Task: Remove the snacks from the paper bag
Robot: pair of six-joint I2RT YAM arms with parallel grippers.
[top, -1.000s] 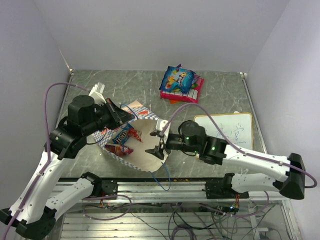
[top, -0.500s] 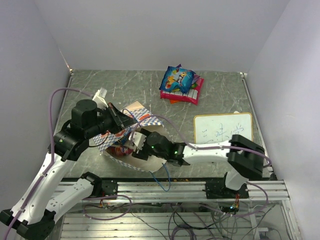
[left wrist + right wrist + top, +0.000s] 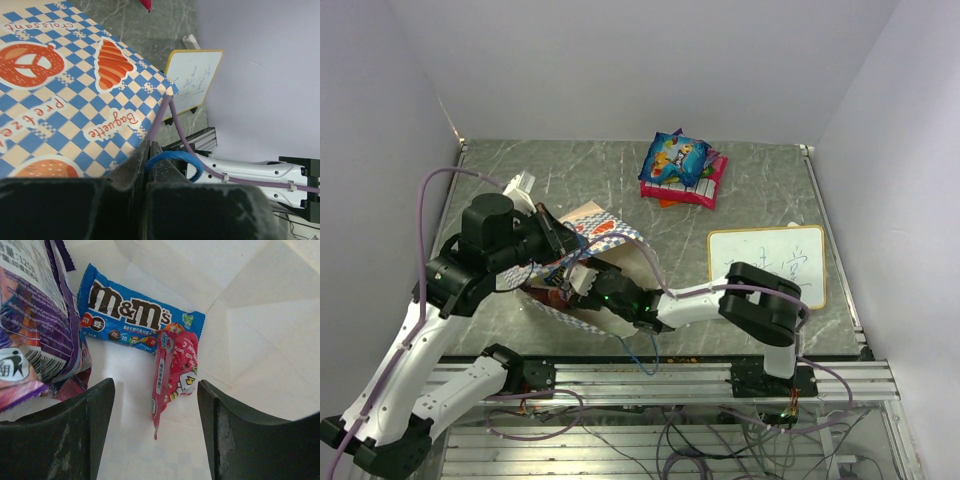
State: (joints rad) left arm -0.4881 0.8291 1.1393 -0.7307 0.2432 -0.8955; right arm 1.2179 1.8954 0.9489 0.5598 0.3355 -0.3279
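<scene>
grey-green marbled table (image 3: pixel 570 175), bounded at left, rear and right by plain pale lilac walls (image 3: pixel 620 60). a white writing board (image 3: pixel 768 262), its thin frame pale yellow, lies flat near the table's right edge, bearing faint blue marks, possibly handwriting, too small to read. a metal rail (image 3: pixel 650 378) runs along the near edge; below it hangs a tangle of loose wires (image 3: pixel 710 445).

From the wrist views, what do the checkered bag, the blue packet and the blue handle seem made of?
Checkered bag: matte printed paper, sharply creased inside. Blue packet: glossy plastic film or foil, slightly crinkled. Blue handle: probably cord or twisted paper; too blurred to settle.
</scene>
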